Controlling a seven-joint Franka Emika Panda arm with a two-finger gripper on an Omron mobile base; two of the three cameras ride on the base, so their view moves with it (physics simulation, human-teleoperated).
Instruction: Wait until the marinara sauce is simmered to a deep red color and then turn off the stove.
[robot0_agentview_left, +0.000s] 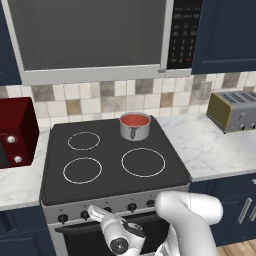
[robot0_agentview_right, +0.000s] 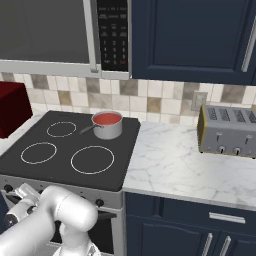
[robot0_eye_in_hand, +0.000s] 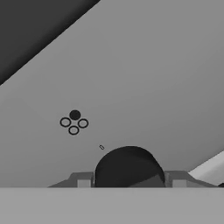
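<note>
One white arm with dark joints folds low in front of the wide black flat cooktop (robot0_agentview_left: 115, 160), its elbow bulging forward and the wrist bent down toward the silver front panel (robot0_agentview_left: 125, 202). The two-finger gripper (robot0_agentview_left: 97, 212) sits right at the row of small black knobs. In the hand view a round black knob (robot0_eye_in_hand: 129, 168) lies between the two finger tips (robot0_eye_in_hand: 83, 180), which stand either side of it; whether they press on it I cannot tell. The smooth orange-red sauce (robot0_agentview_left: 135, 120) fills a shiny steel saucepan (robot0_agentview_left: 135, 131) on the back right ring, well apart from the hand. A silver toaster (robot0_agentview_left: 232, 111) stands on the marble counter (robot0_agentview_left: 220, 150).
</note>
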